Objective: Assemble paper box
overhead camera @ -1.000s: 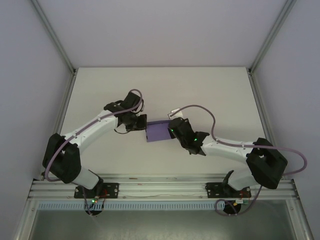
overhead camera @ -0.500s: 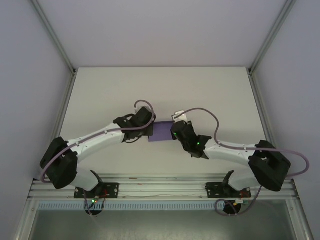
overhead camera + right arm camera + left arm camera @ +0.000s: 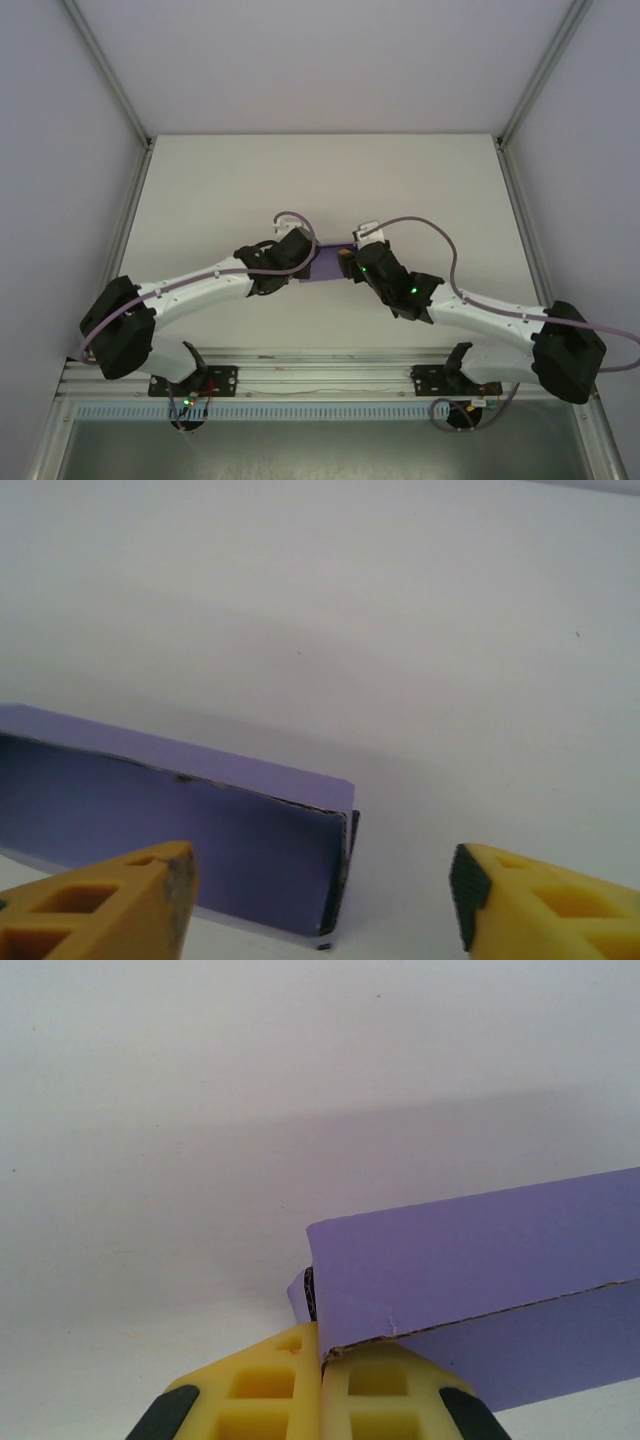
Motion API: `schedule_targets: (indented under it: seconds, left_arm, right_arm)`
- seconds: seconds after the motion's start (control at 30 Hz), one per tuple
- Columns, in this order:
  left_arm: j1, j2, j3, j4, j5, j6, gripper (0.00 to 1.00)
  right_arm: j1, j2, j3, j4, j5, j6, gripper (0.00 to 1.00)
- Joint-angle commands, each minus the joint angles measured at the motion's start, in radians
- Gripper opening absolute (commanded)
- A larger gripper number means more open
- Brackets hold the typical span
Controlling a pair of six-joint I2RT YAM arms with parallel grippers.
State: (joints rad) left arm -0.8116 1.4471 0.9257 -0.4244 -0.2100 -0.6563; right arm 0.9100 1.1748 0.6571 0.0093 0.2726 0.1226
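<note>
The paper box (image 3: 326, 268) is thin matte purple card, a shallow rectangle with crisp folds and a raw-cut rim, lying mid-table (image 3: 220, 190) on smooth white. My left gripper (image 3: 320, 1365) pinches one corner wall. My right gripper (image 3: 320, 880) stands spread wide, facing its other end.

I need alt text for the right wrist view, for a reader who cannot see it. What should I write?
The right tool is open, its two yellow fingers wide apart at the bottom edge, with a purple paper box just beyond them against a white table. One end of the box shows in the gap between the fingers.
</note>
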Motion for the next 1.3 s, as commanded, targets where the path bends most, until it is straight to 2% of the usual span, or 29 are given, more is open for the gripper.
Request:
schedule_targets:
  seconds: [0.0,0.1,0.27,0.6,0.73,0.77,0.9,1.07,1.27]
  left_arm:
    - [0.002,0.069,-0.083,-0.169,0.049,0.02,0.0]
    - [0.003,0.073,-0.073,-0.163,0.048,0.035,0.0]
    - [0.003,0.077,-0.063,-0.158,0.043,0.051,0.0]
    - [0.003,0.06,-0.018,-0.168,0.045,0.093,0.0]
    - [0.002,0.03,0.021,-0.199,0.05,0.133,0.24]
    - [0.002,0.019,0.031,-0.208,0.048,0.147,0.28]
    - [0.005,0.0,0.096,-0.248,0.06,0.217,0.32]
    - [0.004,-0.025,0.171,-0.28,0.136,0.271,0.55]
    - [0.028,-0.05,0.227,-0.314,0.134,0.244,0.73]
  right_arm:
    - [-0.023,-0.036,0.054,-0.031,-0.016,0.032,0.75]
    - [-0.077,-0.027,0.098,-0.035,-0.032,0.053,0.76]
    - [-0.165,0.074,0.162,-0.076,-0.089,0.123,0.76]
    - [-0.18,0.176,0.1,-0.09,-0.109,0.185,0.75]
    - [-0.18,0.189,0.066,-0.096,-0.121,0.221,0.74]
    - [-0.179,0.194,0.061,-0.1,-0.118,0.233,0.73]
    - [-0.179,0.212,0.056,-0.119,-0.143,0.25,0.67]
    - [-0.179,0.211,0.034,-0.12,-0.154,0.275,0.6]
    - [-0.179,0.205,-0.003,-0.111,-0.161,0.303,0.56]
